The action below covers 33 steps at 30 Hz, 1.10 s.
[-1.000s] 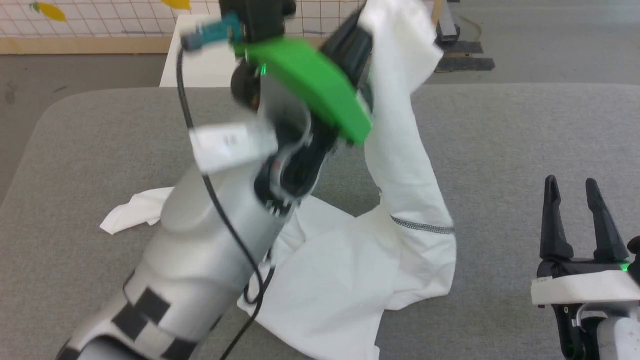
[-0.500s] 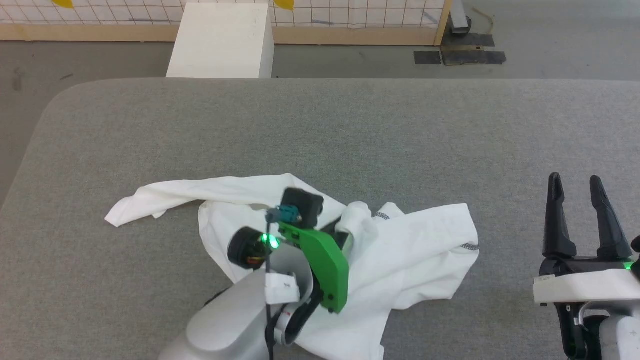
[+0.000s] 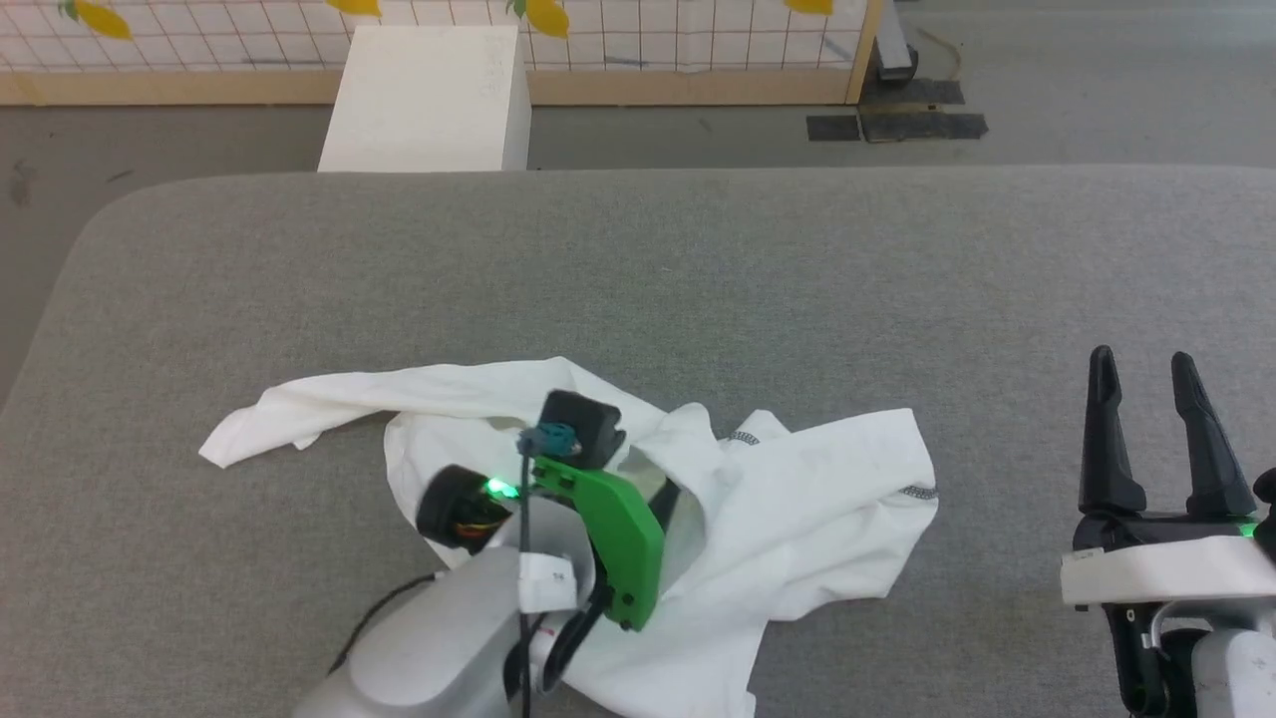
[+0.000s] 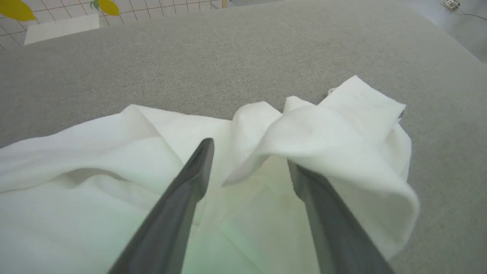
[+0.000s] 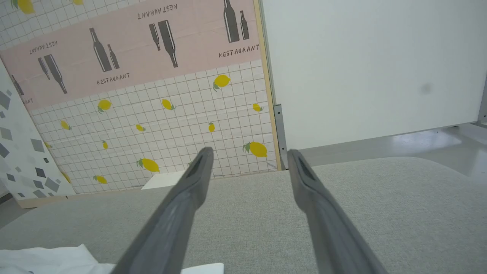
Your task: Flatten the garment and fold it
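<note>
The garment [image 3: 797, 499], a white T-shirt with dark zigzag seam stitching, lies crumpled on the grey table [image 3: 648, 269] at front centre, one part trailing left. My left arm's green-covered wrist [image 3: 608, 529] sits low over its middle. In the left wrist view the left gripper [image 4: 249, 154] is open, its fingers resting in the garment [image 4: 114, 152], and a loose fold drapes over the right fingertip. The right gripper [image 3: 1141, 359] stands open and empty at the table's front right, well clear of the cloth. The right wrist view shows the right gripper [image 5: 250, 152] pointing across bare table, with a garment edge [image 5: 49, 258] at lower left.
A rigid white box [image 3: 424, 100] stands on the floor just beyond the table's far edge. Behind it runs a lemon-patterned tiled panel [image 5: 171, 125] with a wooden base. Dark tape patches [image 3: 897, 125] mark the floor at back right.
A second ago the left gripper held the garment high, shut on it. It came down to the table, and its fingers have now opened, leaving the cloth slumped. The right arm stayed still.
</note>
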Motion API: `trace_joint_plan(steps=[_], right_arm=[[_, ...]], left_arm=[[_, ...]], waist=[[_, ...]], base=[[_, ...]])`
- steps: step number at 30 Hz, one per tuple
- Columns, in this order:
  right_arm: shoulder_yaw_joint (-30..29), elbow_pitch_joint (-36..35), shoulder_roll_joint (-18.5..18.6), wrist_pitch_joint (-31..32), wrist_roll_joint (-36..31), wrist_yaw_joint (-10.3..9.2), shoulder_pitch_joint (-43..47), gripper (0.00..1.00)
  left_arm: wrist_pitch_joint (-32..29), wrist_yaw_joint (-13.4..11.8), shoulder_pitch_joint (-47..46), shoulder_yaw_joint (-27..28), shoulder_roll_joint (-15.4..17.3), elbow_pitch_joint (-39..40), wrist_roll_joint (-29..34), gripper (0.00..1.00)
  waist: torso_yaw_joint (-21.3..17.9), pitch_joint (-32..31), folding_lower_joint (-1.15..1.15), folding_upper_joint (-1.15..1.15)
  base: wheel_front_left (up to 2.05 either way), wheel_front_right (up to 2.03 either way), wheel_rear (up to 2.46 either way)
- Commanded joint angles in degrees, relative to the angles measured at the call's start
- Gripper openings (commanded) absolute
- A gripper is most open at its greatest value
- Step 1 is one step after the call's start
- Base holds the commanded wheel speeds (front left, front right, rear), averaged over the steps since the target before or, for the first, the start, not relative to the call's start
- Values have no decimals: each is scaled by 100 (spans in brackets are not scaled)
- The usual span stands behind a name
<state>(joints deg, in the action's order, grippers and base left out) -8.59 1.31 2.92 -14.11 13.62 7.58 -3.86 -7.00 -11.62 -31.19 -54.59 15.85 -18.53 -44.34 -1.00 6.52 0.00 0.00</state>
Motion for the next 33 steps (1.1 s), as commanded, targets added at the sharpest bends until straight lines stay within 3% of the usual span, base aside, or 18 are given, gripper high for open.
trace_joint_plan(steps=[1,8,15,21,26,29,33], right_arm=[[-7,17,-4,-19,17,-9,25,100],[-21,27,-4,-16,25,-9,111,100],[-78,-93,-4,22,-18,-9,245,100],[-100,-274,-4,94,-62,-9,414,100],[-182,-382,-4,159,-66,-9,653,100],[-204,-373,-4,175,-42,-9,807,100],[-140,-317,-4,188,2,-9,1022,100]], left_arm=[[74,-65,41,58,137,116,50,100],[347,-488,452,478,698,1031,-49,100],[1350,-1269,1067,1057,1185,2044,251,100],[2159,-1526,1739,1602,1202,2556,568,100],[2197,-1944,2512,2572,895,3145,1622,100],[2198,-1923,3031,2930,686,3413,2154,100],[2199,-1698,3606,3201,471,3507,2697,100]], waist=[[-6,-71,0,0],[20,-304,0,0],[76,-492,0,0],[55,-577,0,0],[21,-600,0,0],[0,-613,0,0],[-18,-628,0,0]], base=[[0,0,0],[0,0,0],[0,0,0],[0,0,0],[0,0,0],[0,0,0],[0,0,0]])
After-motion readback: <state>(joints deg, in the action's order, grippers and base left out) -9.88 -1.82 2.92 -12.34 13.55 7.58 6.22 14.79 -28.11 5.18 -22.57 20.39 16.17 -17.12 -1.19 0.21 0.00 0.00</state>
